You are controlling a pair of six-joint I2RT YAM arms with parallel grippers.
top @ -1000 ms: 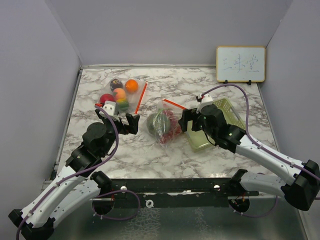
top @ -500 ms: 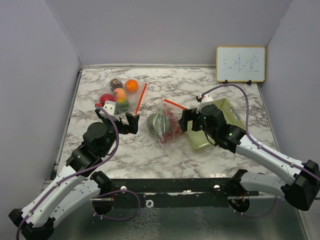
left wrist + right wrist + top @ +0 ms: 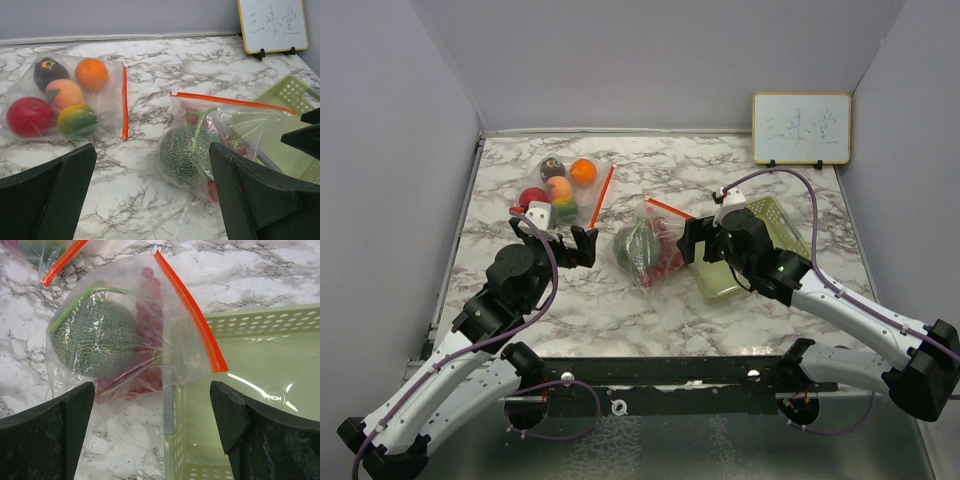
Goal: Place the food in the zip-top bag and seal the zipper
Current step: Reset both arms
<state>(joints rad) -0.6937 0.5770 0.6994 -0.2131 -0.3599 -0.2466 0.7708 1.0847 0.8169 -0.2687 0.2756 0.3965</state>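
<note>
A clear zip-top bag (image 3: 650,250) with an orange zipper strip (image 3: 669,208) lies mid-table. It holds the green netted melon (image 3: 636,244) and red grapes (image 3: 666,258). A second bag (image 3: 560,188) at the back left holds the red apple (image 3: 29,116), orange (image 3: 91,74), dark purple fruit (image 3: 50,73), peach fruit (image 3: 64,93) and a yellow-green fruit (image 3: 77,119). My left gripper (image 3: 557,240) is open and empty, between the two bags. My right gripper (image 3: 692,243) is open and empty, over the melon bag's right edge (image 3: 170,365) and the basket rim.
A pale green mesh basket (image 3: 760,250) stands just right of the melon bag, and the bag's zipper end (image 3: 215,362) overlaps its corner. A whiteboard (image 3: 801,128) stands at the back right. Grey walls enclose the table on three sides.
</note>
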